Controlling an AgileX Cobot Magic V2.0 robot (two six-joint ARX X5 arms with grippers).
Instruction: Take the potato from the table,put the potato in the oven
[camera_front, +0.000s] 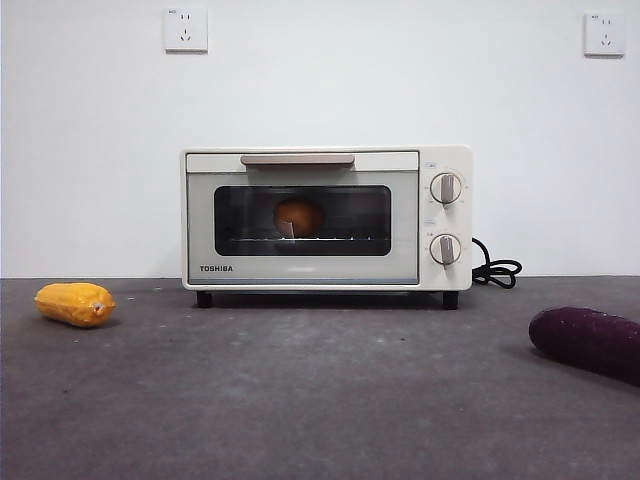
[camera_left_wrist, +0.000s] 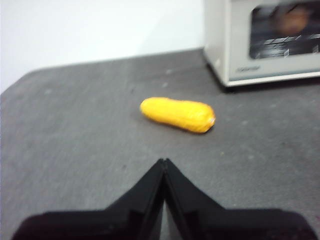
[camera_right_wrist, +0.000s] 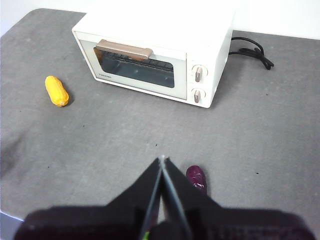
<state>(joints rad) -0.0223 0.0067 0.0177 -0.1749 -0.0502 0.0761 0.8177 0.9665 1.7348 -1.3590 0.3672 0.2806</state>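
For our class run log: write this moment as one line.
potato: inside oven, door shut | left gripper: shut, empty | right gripper: shut, empty

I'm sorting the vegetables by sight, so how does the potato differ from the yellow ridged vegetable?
The potato is roundish and orange-brown; the yellow vegetable is elongated and bright yellow-orange. The potato sits inside the oven on the rack behind the shut glass door; the yellow vegetable lies in the open on the table, off to one side of the oven. Neither is held by a pincer.
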